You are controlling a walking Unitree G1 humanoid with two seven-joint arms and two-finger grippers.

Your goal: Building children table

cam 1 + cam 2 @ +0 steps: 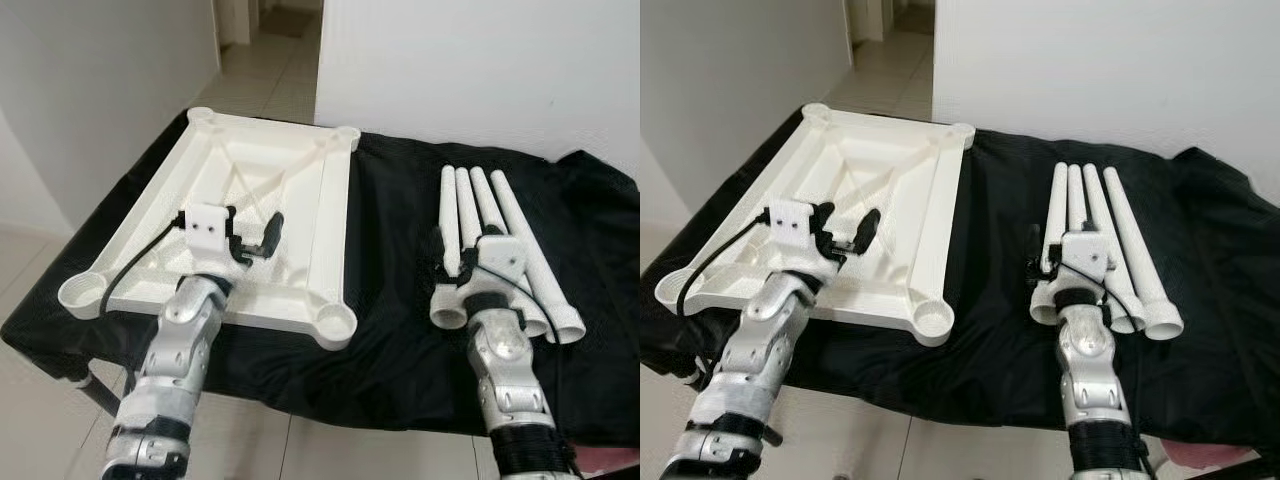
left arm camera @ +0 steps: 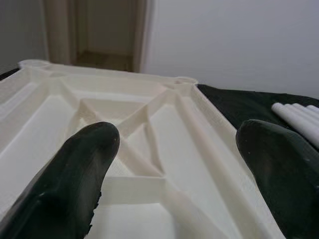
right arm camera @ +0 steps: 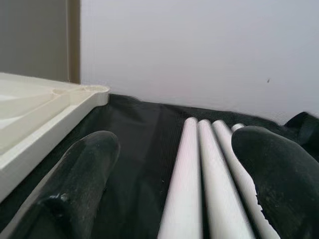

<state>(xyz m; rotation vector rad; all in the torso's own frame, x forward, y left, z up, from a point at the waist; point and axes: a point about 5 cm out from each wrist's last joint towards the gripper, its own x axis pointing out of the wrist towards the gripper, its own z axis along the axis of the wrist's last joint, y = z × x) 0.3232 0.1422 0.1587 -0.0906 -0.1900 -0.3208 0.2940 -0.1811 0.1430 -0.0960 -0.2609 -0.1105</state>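
The white table top (image 1: 335,215) lies upside down on the left of the black-draped table, ribs up, with a round leg socket (image 1: 335,320) at each corner. Several white tube legs (image 1: 480,205) lie side by side on the right. My left gripper (image 1: 252,238) hangs open over the top's near half, with only ribs (image 2: 149,124) between its fingers (image 2: 75,169). My right gripper (image 1: 468,245) is open over the legs' near ends; the legs (image 3: 199,164) run away between its fingers (image 3: 79,174). Whether it touches them I cannot tell.
A black cloth (image 1: 400,250) covers the whole table and hangs over its front edge. A white wall (image 1: 480,70) rises right behind the legs. A tiled hallway (image 1: 270,60) opens at the back left. A strip of bare cloth separates the top from the legs.
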